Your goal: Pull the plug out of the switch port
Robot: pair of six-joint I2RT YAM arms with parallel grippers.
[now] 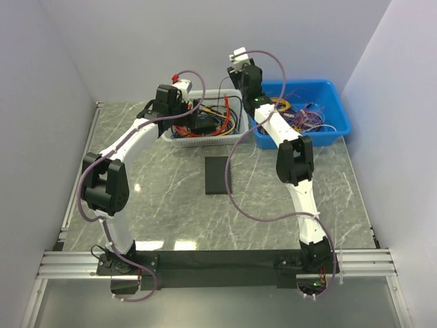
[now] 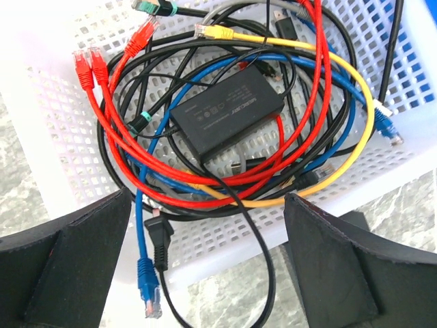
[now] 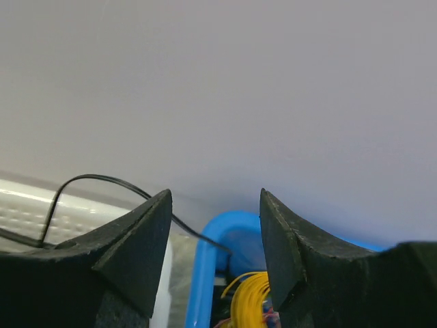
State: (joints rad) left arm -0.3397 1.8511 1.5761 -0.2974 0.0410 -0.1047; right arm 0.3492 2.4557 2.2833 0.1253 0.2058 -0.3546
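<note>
The switch (image 1: 217, 175) is a flat black box lying alone on the marble table, in front of both bins. No cable shows attached to it, and its ports are too small to make out. Which plug is the task's I cannot tell. My left gripper (image 1: 186, 108) (image 2: 208, 198) hangs open over the front wall of the white mesh basket (image 2: 54, 157), nothing between its fingers. My right gripper (image 1: 240, 70) (image 3: 215, 195) is raised at the back, facing the wall, open and empty. A thin black cable (image 3: 102, 179) arches past behind its fingers.
The basket holds tangled red, blue, yellow and black cables around a black power adapter (image 2: 229, 113). A blue plug (image 2: 148, 285) and a black plug (image 2: 160, 239) hang over its front edge. A blue bin (image 1: 338, 123) of coloured wires stands at the back right.
</note>
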